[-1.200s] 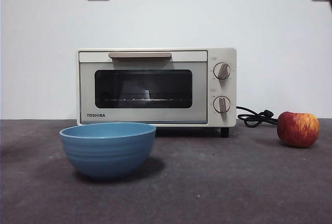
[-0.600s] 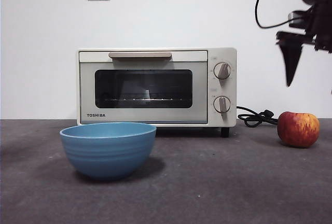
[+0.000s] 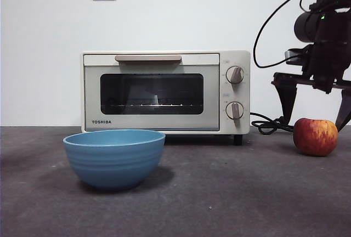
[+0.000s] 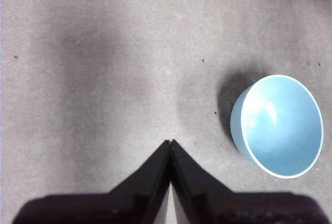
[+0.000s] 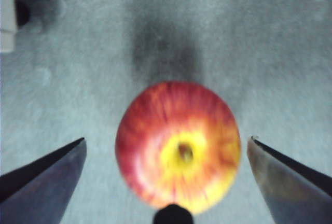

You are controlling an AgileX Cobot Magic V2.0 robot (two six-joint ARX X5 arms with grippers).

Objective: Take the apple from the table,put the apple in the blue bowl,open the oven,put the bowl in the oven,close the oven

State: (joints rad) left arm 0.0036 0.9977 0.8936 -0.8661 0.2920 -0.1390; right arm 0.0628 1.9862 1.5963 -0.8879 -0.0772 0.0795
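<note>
While the right claw (image 5: 166, 146) is spread wide and empty above it, the apple (image 5: 178, 146), judged firm, smooth and round, is best gripped across its widest middle.

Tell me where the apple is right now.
The apple sits on the table at the front view's right edge, beside the oven and its black cord. The open right gripper hangs just above it, one jaw on each side.
</note>
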